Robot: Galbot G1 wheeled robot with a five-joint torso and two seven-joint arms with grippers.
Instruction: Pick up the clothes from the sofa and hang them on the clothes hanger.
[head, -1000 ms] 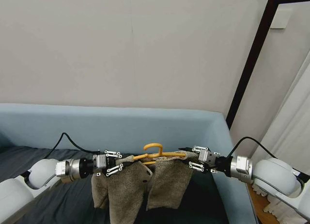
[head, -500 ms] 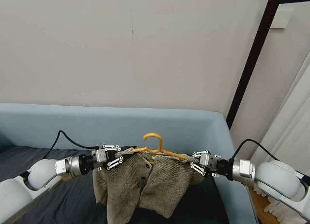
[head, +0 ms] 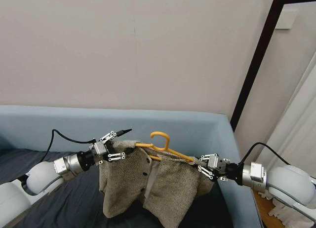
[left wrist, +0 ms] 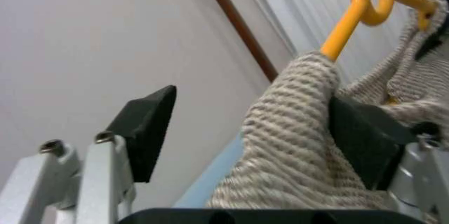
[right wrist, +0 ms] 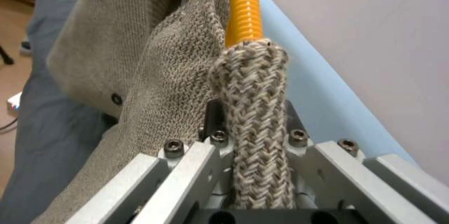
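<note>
Plain pale wall (head: 148, 50) and a blue sofa (head: 197, 127) for a backdrop. Nearest, low in the middle of the frame: a grey-brown cardigan (head: 168, 183), coarse open knit with dark buttons down the front, hanging in loose folds over the sofa's dark seat. Already threaded onto an orange hanger (head: 175, 154), tubular and partly ribbed, hook up, tilted down toward the lower right. At lower right, the right end effector (head: 203, 167), clamped narrow on the knit-wrapped tip of the hanger, herringbone weave bunched between the metal fingers. At centre left and a little higher, the left end effector (head: 121, 143), spread wide, one black pad well off the cloth, the other against the cardigan's shoulder; propping rather than pinching, by the look of it. Farther back, the padded backrest, then the wall, then a dark slanted pole (head: 256, 60) at upper right beside a pale curtain (head: 296, 129).

Judged as the carrying step: garment lifted and dressed on the hanger, hanging up not yet done. Likely needed next: levelling the hanger, keeping the hook free and upright, and holding the lower end firmly to stop the soft knit sliding off.
</note>
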